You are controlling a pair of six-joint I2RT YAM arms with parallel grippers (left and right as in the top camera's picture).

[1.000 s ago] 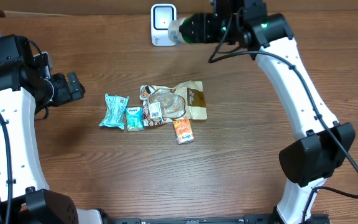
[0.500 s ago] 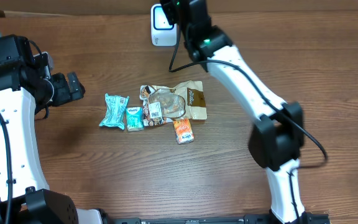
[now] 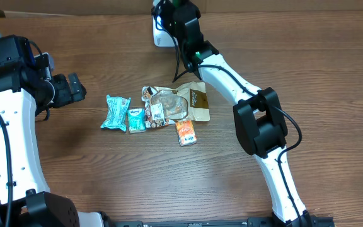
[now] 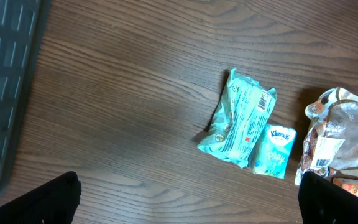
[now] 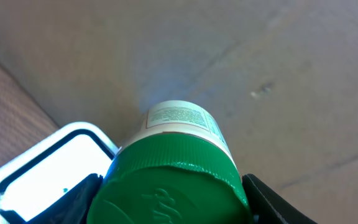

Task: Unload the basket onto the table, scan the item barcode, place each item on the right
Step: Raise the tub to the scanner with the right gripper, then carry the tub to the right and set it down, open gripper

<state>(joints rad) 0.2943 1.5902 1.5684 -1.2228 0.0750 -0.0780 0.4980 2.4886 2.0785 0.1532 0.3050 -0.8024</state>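
Right gripper [image 5: 173, 202] held green-capped bottle [image 5: 179, 134], jaws part-closed, top centre beside white scanner [image 5: 42, 165]. Left gripper [image 3: 74, 88] gaped wide, empty. Judged: label barcode needed turning squarely toward scanner window.

Overhead looks down; left wrist shares its teal packet [image 3: 116, 112] [image 4: 238, 119]; right wrist faces scanner [image 5: 45, 167] closely.

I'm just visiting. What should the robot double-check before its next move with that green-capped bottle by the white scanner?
1. Hold of right fingers on green-capped bottle: ok.
2. That bottle close to white scanner: ok.
3. Its barcode facing the scanner window: cannot tell.
4. Open left fingers away from the scanner: ok.
5. Loose packets apart from the scanner: ok.
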